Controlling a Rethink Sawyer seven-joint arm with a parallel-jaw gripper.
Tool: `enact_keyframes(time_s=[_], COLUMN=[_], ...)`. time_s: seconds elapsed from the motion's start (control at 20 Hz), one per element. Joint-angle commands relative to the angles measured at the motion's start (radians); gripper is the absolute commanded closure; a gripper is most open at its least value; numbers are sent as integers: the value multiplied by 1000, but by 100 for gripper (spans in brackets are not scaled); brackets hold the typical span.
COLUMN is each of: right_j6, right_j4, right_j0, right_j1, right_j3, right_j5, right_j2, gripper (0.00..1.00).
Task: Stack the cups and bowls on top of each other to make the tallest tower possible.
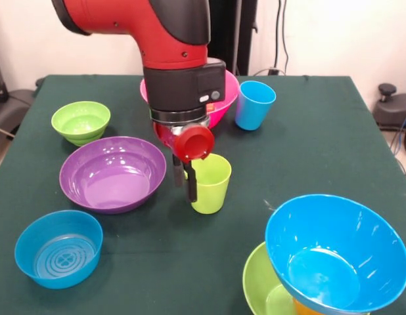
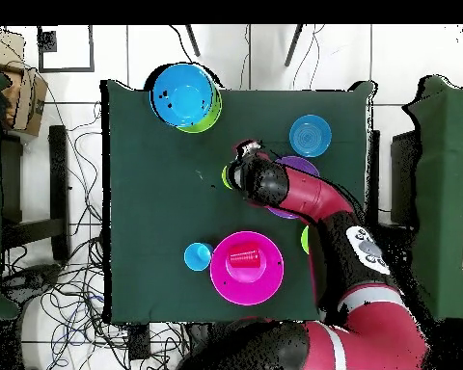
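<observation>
Tool was down right beside the lime green cup, mid-counter. Couldn't tell how far open it was, since the wrist blocked it from above, but it didn't have hold of anything.

Risks as I judged them:
- The cup was light and tall, so a nudge from the tool's side would tip or skid it.
- The purple bowl sat just beside, so a swing that way would clip its rim.
- The tower sat at the counter's corner: big blue bowl on top, tilted, w/ the orange cup under it and the large lime bowl at the bottom. It looked off-level, so anything dropped in hard could slide the blue bowl off, maybe off the counter.

Containers:
- Pink bowl had the red cup in it, on its side by the overhead. From the front the arm blocked it.
- Purple bowl, small lime bowl and small blue bowl all held nothing.
- Light blue cup stood upright next to the pink bowl, w/ its inside not visible.
</observation>
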Motion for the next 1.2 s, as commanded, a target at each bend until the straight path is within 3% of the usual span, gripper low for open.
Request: enact_keyframes(time_s=[0.05,0.2,0.35,0.5,0.6,0.9,1.2], right_j6=[-78,-79,-87,-94,-88,-73,-69], right_j4=[-68,-57,-37,-21,-21,-36,-52], right_j0=[10,26,59,85,91,93,92], right_j1=[30,13,-20,-50,-55,-49,-49], right_j3=[50,33,-30,-133,-171,-211,-205], right_j5=[67,113,247,444,510,569,566], right_j2=[106,86,40,5,-1,8,14], gripper=[0,0,0,0,0,0,0])
